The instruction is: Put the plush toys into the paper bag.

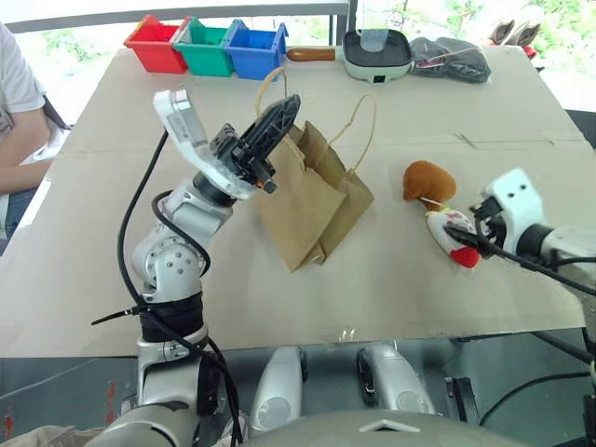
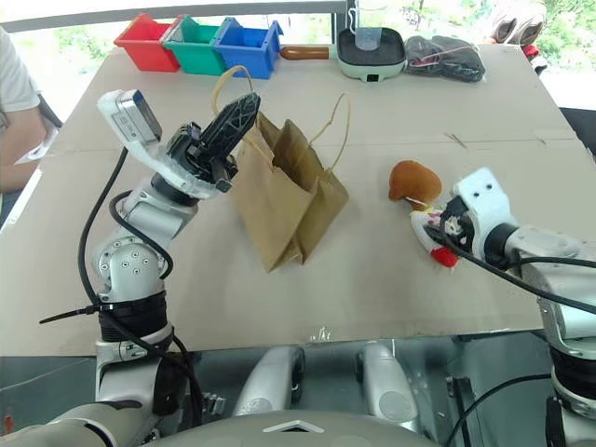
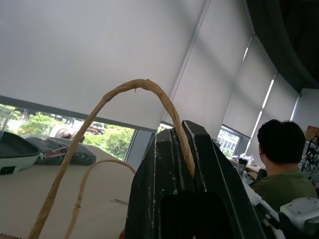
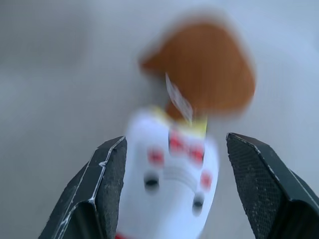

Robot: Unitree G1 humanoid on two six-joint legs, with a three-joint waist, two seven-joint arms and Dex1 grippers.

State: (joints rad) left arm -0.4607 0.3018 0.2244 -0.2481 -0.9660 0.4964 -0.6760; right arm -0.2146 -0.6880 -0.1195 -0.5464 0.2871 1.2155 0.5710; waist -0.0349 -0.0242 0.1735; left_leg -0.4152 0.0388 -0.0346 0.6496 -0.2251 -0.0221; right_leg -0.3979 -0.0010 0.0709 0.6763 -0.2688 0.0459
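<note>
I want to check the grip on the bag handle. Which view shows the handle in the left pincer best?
The left wrist view: the paper-cord handle loops up and runs pinched between the shut left pincer. The eye views show the pincer lifting that handle above the paper bag, but the pinch point is hidden.

Two plush toys on the table: one orange-brown toy (image 1: 427,181) and one white toy (image 1: 451,238). One paper bag (image 1: 307,200), three plastic bins (image 1: 207,47).

Silver-grey jointed arms; white wrist housings; black ribbed fingers (image 4: 107,194); looping black cables.
</note>
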